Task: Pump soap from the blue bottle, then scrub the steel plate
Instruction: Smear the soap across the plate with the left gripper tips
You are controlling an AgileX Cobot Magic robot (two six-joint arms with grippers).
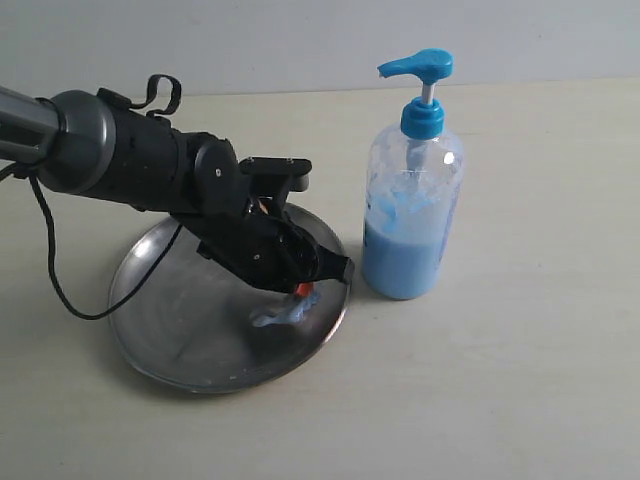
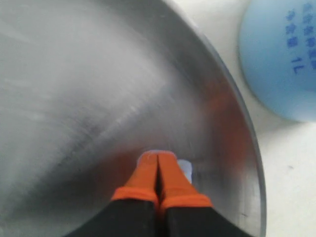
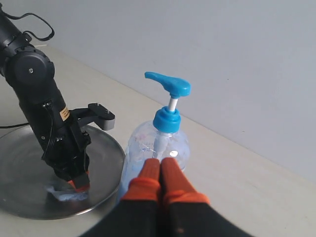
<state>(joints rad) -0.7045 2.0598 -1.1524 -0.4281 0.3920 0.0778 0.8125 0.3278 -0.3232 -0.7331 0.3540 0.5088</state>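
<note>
Steel plate [image 1: 165, 320] lies at left: stiff, probably light, and slick enough to skate under scrubbing. Left gripper [image 1: 303, 290], fingers pinched together on nothing, presses its tips into the soap [image 1: 283, 316] near the plate's right edge. Just beside it stands the bottle [image 1: 412, 220], roughly half full, likely bottom-heavy; press its pump [image 1: 418, 66] from above. Right gripper [image 3: 160, 165], closed and empty, hovers well away from the bottle.

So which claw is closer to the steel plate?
Left. The left claw is tips-down on the steel plate at the soap; the right claw sits off it, well away from the blue bottle.
</note>
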